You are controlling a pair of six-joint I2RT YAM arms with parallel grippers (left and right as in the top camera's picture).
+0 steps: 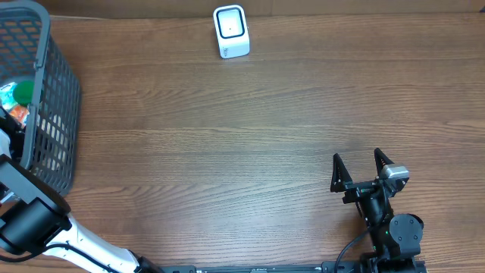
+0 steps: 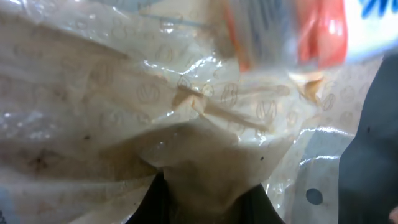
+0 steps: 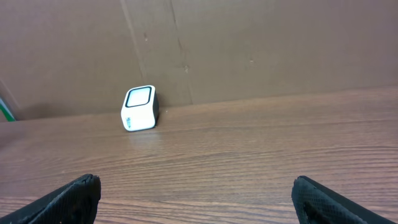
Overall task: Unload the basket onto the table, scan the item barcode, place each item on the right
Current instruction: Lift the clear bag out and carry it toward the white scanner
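Basket (image 1: 53,98) far left on table (image 1: 227,152), packet (image 2: 186,124) inside; scanner (image 1: 231,31) back centre; right tool (image 1: 358,161) front right.

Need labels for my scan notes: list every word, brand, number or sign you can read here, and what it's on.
No text here can be read.
Clear bag: faint repeated round logo, letters not legible.
White wrapper: blue lettering, blurred and cut off.
Orange wrapper: blurred, nothing legible.
Scanner: small marks on its side, too small to read.
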